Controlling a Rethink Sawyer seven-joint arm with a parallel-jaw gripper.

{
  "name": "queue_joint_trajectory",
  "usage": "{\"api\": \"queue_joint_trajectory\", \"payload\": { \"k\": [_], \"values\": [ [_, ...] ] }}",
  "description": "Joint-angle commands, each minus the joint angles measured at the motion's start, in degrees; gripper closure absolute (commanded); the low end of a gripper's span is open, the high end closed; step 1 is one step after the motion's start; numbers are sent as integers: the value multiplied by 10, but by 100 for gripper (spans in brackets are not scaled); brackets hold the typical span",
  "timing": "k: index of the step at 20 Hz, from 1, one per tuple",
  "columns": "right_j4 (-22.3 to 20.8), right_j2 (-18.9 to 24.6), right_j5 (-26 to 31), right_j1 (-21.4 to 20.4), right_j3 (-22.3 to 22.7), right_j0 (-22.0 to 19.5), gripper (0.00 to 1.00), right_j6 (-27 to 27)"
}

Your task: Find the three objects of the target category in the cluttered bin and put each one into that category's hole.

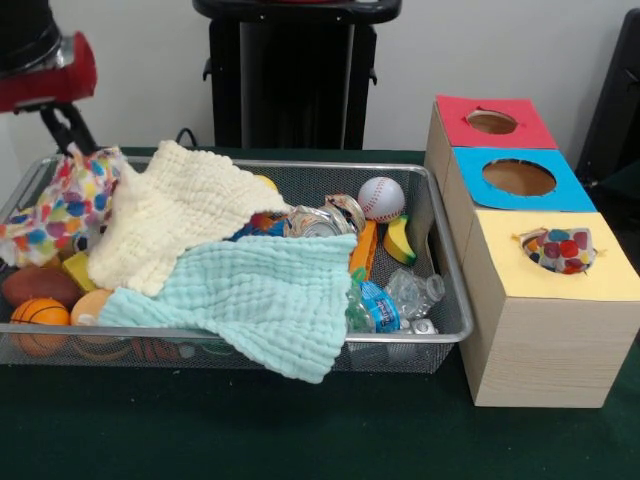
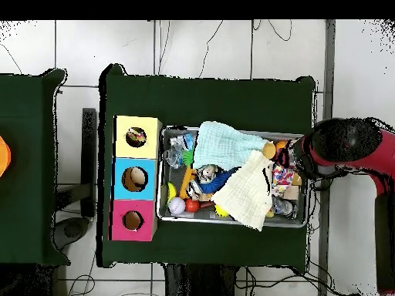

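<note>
Even, fairly bright indoor light; soft shadows, perhaps slight blur.

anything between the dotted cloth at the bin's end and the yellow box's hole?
Yes. The dotted white fabric piece hangs from the gripper over the wire-mesh bin's end farthest from the yellow-faced box's round hole; another dotted piece already fills that hole.

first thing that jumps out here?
Two waffle cloths, cream and mint, sprawl over the clutter in the bin, the mint one hanging over its near rim. Beside the bin stand three boxes; dotted fabric already shows in the yellow box's hole. Another dotted piece hangs at the bin's far left corner, held by the red arm.
</note>
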Motion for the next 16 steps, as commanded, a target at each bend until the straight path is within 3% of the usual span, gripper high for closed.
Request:
{"api": "queue_joint_trajectory", "payload": {
  "k": [1, 3, 7, 16],
  "values": [
    [74, 1, -33, -84, 142, 48, 100, 105],
    [94, -5, -46, -87, 158, 61, 100, 122],
    [131, -22, -129, -82, 204, 111, 100, 195],
    [186, -78, -206, -64, 209, 206, 100, 268]
  ]
}}
